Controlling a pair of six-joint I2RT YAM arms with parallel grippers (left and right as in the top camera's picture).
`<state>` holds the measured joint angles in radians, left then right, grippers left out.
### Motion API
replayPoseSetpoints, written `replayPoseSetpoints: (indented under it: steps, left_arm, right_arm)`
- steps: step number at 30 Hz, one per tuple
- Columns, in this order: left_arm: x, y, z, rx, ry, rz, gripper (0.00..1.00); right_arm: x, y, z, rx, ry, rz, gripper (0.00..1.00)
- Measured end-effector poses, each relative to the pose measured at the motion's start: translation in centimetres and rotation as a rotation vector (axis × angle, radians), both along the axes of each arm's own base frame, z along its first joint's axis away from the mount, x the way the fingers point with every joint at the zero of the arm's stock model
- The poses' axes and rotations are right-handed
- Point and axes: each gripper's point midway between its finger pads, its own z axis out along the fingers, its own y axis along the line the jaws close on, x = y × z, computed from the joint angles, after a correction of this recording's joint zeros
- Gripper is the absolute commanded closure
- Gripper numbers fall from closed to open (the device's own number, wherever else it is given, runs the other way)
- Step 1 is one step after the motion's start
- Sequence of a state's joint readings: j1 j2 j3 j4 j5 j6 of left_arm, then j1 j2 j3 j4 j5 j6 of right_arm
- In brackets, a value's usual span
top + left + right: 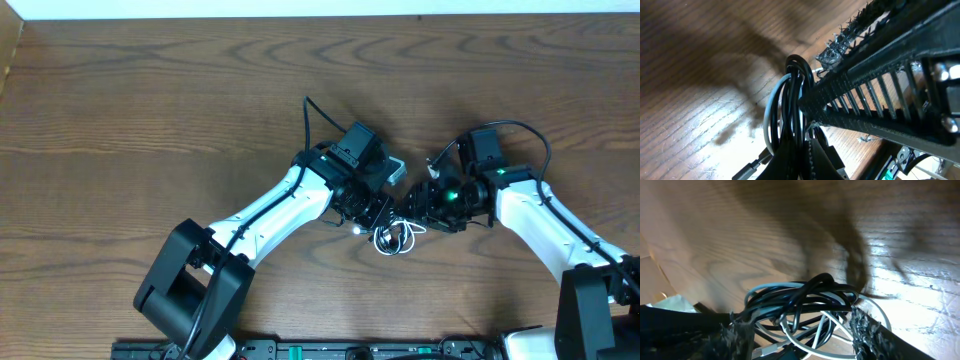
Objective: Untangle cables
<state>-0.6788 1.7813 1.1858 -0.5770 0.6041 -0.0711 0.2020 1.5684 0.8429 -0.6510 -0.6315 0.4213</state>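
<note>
Across the middle of the overhead frame, above the brown wooden tabletop [150, 100], the left arm [280, 205] and right arm [530, 215] meet nose to nose over the cables [395, 238], which hang in a small bundle from the left gripper just below centre. The left end effector [372, 212] is clamped on one side of that bundle; its wrist view shows black and pale strands pinched beside the finger. The right end effector [415, 205] stands apart, its fingers [737, 337] straddling the bundle without a firm grip. The black cable [810, 292] loops over the white cable [805, 347]. This looks like the step of taking a second hold. Next, the right side should catch one colour only, then draw away gently.
</note>
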Motion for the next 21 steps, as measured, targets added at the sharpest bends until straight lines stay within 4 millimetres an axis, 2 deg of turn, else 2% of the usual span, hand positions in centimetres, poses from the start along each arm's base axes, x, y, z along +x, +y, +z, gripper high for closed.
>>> replayPoseSetpoints:
  steps: [12, 13, 18, 21]
  left_arm:
    - [-0.1, -0.1, 0.1, -0.01, 0.005, -0.004, 0.92]
    - [-0.1, -0.1, 0.1, -0.01, 0.005, -0.004, 0.92]
    - [-0.2, -0.2, 0.2, -0.016, 0.009, -0.006, 0.92]
    - [-0.2, -0.2, 0.2, -0.017, 0.009, -0.007, 0.92]
  right_arm:
    - [-0.9, -1.5, -1.1, -0.108, 0.041, -0.011, 0.45]
    - [-0.9, -1.5, -1.2, -0.111, 0.041, -0.012, 0.5]
    - [-1.0, -1.7, -1.3, -0.123, 0.045, -0.018, 0.84]
    - [-1.3, -2.0, -1.4, -0.141, 0.06, -0.022, 0.98]
